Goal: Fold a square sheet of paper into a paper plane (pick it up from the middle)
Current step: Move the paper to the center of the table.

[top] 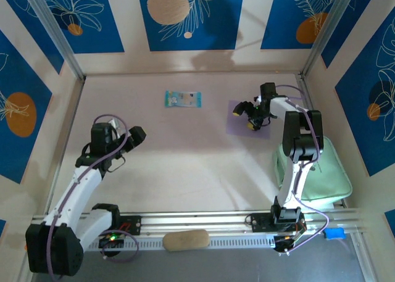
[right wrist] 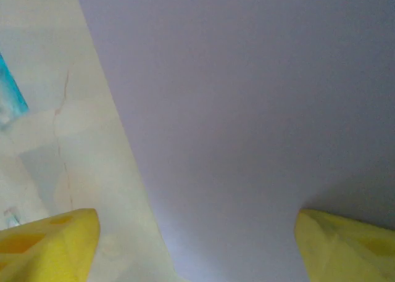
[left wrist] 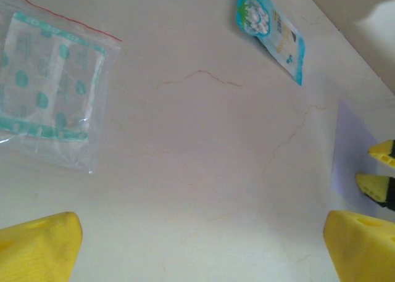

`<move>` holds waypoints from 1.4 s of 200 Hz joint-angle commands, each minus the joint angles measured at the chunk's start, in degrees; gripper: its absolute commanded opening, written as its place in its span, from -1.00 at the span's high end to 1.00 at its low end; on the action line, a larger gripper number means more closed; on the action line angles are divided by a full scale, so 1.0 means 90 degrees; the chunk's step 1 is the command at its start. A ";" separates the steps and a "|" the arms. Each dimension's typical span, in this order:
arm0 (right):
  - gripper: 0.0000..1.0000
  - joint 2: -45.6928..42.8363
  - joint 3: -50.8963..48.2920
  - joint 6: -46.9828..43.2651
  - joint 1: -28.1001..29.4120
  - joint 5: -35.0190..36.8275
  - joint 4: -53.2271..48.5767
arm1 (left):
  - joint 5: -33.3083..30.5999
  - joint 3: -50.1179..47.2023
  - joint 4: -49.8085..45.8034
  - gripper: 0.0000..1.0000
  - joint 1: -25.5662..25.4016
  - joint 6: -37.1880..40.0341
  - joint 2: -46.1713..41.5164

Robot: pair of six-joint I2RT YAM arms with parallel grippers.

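The square sheet of paper (top: 237, 127) lies flat on the table (top: 185, 165) in the upper right of the top view, unfolded as far as can be seen, so no plane exists yet. Being square, it has no long axis and points nowhere. Its edges sit slightly skewed to the table's edges, and in the right wrist view its left edge (right wrist: 117, 128) runs diagonally from the top left down to the bottom centre. The right claw (top: 244, 118) hangs directly over the sheet's middle, its yellow fingers wide apart with nothing between them but the lilac surface. Whether the tips touch the paper cannot be told. The fingertips line up diagonally in the top view, from upper left to lower right. This arm is plainly the nearer one, and I judge that the pickup calls for it to drop straight down and pinch. The left claw (top: 134, 136) hovers well apart at the left of the frame, also spread wide and empty. A blue-green packet (top: 183, 99) lies near the sheet, to its left.
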 commanded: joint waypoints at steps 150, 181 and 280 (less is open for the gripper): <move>-0.60 -0.2349 -0.2338 0.1242 0.1833 0.0551 0.0507 | 0.1060 0.0765 -0.1385 -1.00 0.0011 0.1133 0.0107; -0.59 -0.2372 -0.2676 0.1596 0.2099 0.0839 0.0515 | 0.1184 0.0628 -0.1246 -1.00 0.0011 0.1288 0.0177; -0.55 -0.2870 -0.3951 0.5068 0.3879 0.2021 0.1202 | 0.0733 0.1102 -0.1568 -1.00 0.0011 0.1505 0.0920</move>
